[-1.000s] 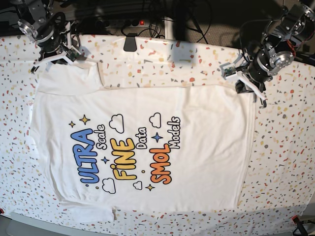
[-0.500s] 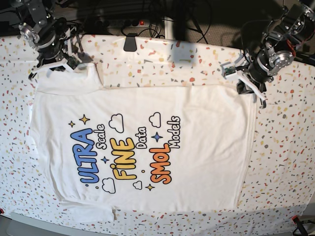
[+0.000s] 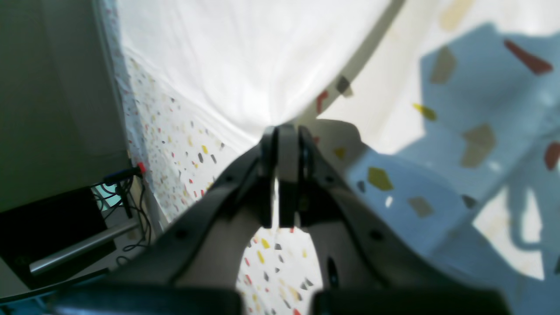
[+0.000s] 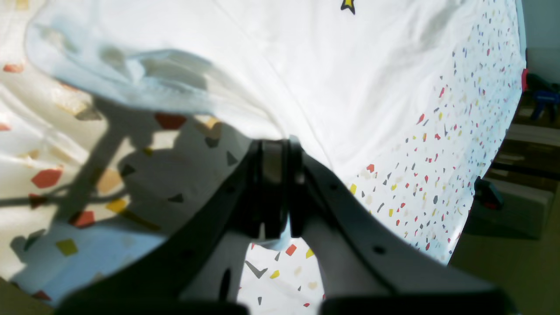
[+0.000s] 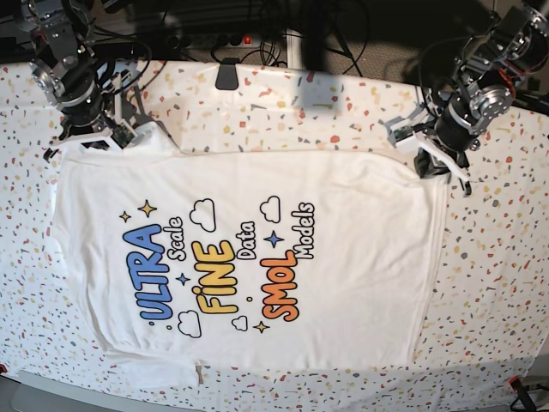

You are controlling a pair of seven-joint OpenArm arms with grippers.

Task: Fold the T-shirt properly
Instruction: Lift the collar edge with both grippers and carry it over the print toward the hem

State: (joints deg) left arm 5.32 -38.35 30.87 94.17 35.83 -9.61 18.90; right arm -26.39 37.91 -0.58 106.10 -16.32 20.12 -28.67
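The white T-shirt (image 5: 343,257) lies spread flat on the speckled table cover (image 5: 497,257), with its colourful print facing up and reading sideways. On the base view's right, my left gripper (image 5: 426,159) is shut on the shirt's far right corner. Its wrist view shows the fingers (image 3: 282,129) pressed together, with white T-shirt cloth (image 3: 218,52) pulled taut from their tip. At the far left of the base view, my right gripper (image 5: 120,136) is shut on the shirt's upper left sleeve corner. The fabric (image 4: 350,87) stretches away from these closed fingers (image 4: 274,144).
A black object (image 5: 226,75) sits at the table's back edge, with cables behind it. A red clamp (image 5: 515,382) holds the cover at the front right corner. The table edge and floor show beside each wrist view.
My right gripper has moved toward the front and slightly left, drawing the sleeve corner inward over the shirt's body. My left gripper has shifted a little forward and right with its corner.
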